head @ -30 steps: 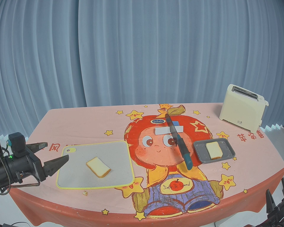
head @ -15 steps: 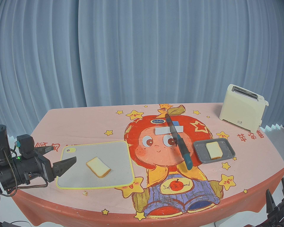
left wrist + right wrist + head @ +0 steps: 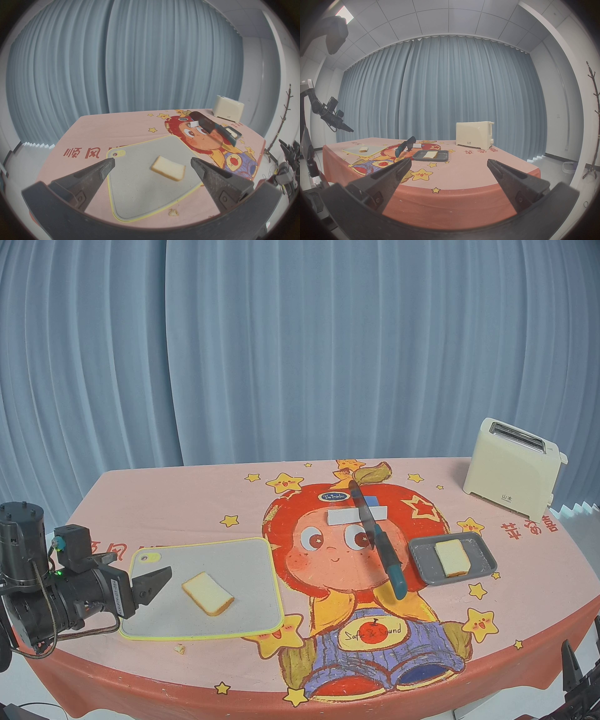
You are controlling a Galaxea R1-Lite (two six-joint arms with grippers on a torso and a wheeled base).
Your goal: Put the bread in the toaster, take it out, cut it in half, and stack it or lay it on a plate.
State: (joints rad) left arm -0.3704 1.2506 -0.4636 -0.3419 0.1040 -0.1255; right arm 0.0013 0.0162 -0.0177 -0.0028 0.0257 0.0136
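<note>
A half slice of bread [image 3: 207,593] lies on the grey cutting board [image 3: 250,609] at the table's left; the left wrist view has the same bread [image 3: 168,168] on the board [image 3: 134,193]. My left gripper [image 3: 140,568] hovers open over the board's left edge, just left of the bread, with nothing held [image 3: 152,160]. Another bread piece [image 3: 452,557] rests on the grey plate [image 3: 482,560] at the right. The cream toaster [image 3: 512,468] stands at the back right. My right gripper [image 3: 449,162] is open and empty, off the table's front right edge and above the height of its top.
A blue-handled knife [image 3: 378,540] leans on a white holder [image 3: 344,515] between board and plate. A crumb [image 3: 180,649] lies in front of the board. A blue curtain hangs behind the table.
My left gripper has moved a little right, further in over the cutting board's left edge, nearer the bread. Bread, knife and right arm have stayed put.
</note>
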